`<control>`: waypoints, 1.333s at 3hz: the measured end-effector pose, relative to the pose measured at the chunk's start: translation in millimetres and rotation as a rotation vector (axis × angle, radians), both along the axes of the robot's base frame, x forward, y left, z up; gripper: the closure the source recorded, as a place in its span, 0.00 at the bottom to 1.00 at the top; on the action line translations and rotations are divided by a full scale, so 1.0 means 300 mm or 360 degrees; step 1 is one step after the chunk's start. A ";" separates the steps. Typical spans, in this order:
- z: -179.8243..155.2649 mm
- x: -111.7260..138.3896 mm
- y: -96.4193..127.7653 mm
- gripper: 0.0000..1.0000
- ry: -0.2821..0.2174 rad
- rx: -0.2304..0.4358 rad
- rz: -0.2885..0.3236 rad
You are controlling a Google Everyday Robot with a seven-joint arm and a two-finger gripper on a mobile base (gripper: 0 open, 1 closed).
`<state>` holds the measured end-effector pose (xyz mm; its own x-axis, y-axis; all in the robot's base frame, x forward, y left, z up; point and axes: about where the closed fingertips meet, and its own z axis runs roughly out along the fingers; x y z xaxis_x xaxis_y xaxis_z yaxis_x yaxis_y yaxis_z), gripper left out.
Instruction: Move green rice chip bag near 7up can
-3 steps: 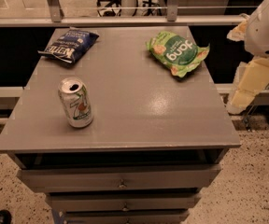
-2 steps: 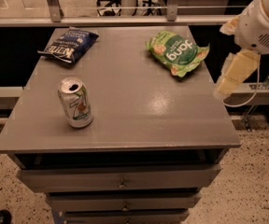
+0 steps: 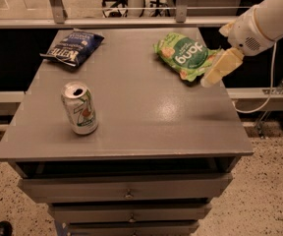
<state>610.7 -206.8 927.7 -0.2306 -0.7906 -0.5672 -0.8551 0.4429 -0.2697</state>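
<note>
Green rice chip bag lies just beside the claw, which hangs at its outer edge, fully open.

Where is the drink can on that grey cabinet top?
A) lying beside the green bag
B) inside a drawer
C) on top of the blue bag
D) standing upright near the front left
D: the 7up can stands upright near the front left of the cabinet top, apart from the green rice chip bag, with the tool at that bag's right edge.
</note>
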 end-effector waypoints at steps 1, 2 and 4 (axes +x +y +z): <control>-0.032 0.137 0.038 0.00 -0.0035 0.0149 -0.0057; -0.062 0.269 0.085 0.00 -0.0032 0.0305 -0.0116; -0.153 0.439 0.149 0.00 0.0048 0.0435 -0.0230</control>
